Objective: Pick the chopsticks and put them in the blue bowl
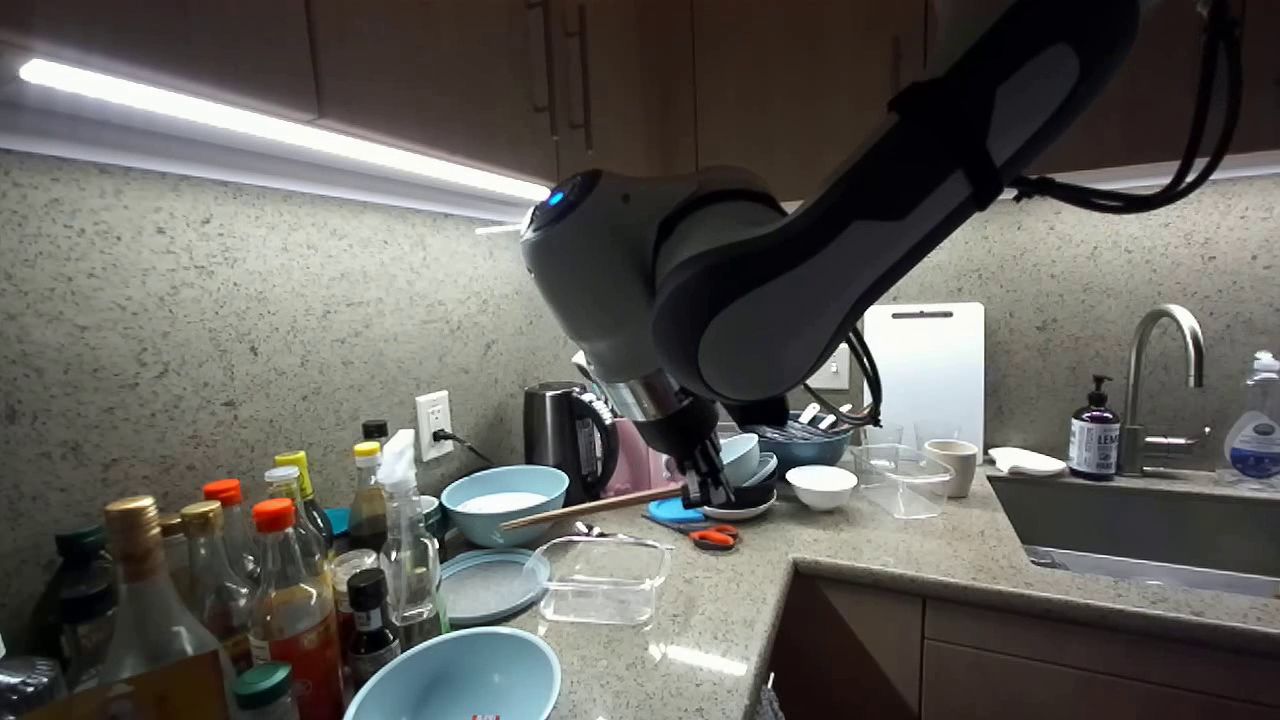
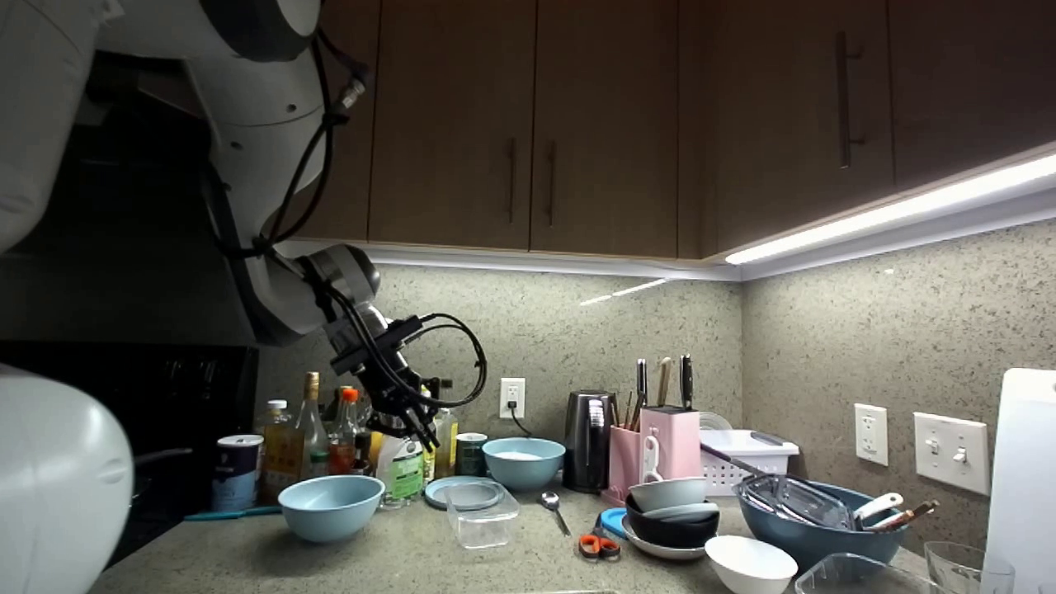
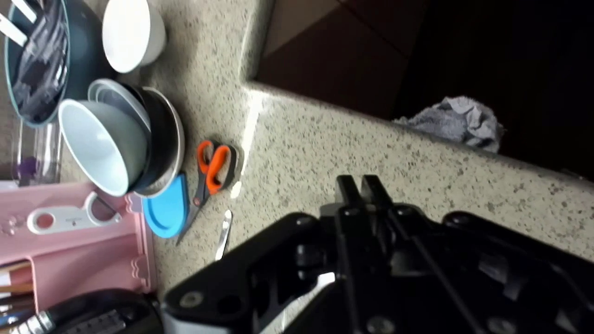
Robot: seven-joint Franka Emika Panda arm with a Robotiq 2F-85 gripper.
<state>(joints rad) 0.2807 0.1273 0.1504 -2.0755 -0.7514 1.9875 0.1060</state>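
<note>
Black and two-fingered, the pincer [image 3: 358, 180] hangs tilted above a speckled stone counter [image 1: 710, 612], its fingers drawn nearly together, a narrow gap between them in the wrist view. It has hold of thin, straight, pale tan wooden chopsticks [image 1: 610, 504], which slant slightly down and away through the air. In an exterior view they cross over the outline of a rounded pale blue bowl [image 2: 524, 475] with a white patch showing inside; whether they touch it cannot be told.

A wide, rounded pale sky-blue bowl [image 2: 332, 516] stands upright on the counter, its smooth inner wall in sight, the chopsticks outside it. Just beside a flat, round pale blue plate [image 1: 480, 588] is a clear rectangular container [image 2: 483, 530].

Farther along, a shallow white dish [image 2: 660, 551] carries a black bowl [image 2: 672, 533], with two pale blue bowls [image 2: 667, 495] resting tilted in it. A plain white bowl [image 2: 747, 563] sits just beside this stack. Past it, a large dark blue bowl [image 2: 796, 538] holds a clear lid-like piece [image 2: 802, 500] and some handles [image 2: 879, 504], white and brown. Black-handled knives [image 2: 686, 384] stand in a pink block [image 2: 681, 450], near a white perforated basket [image 2: 726, 477].
</note>
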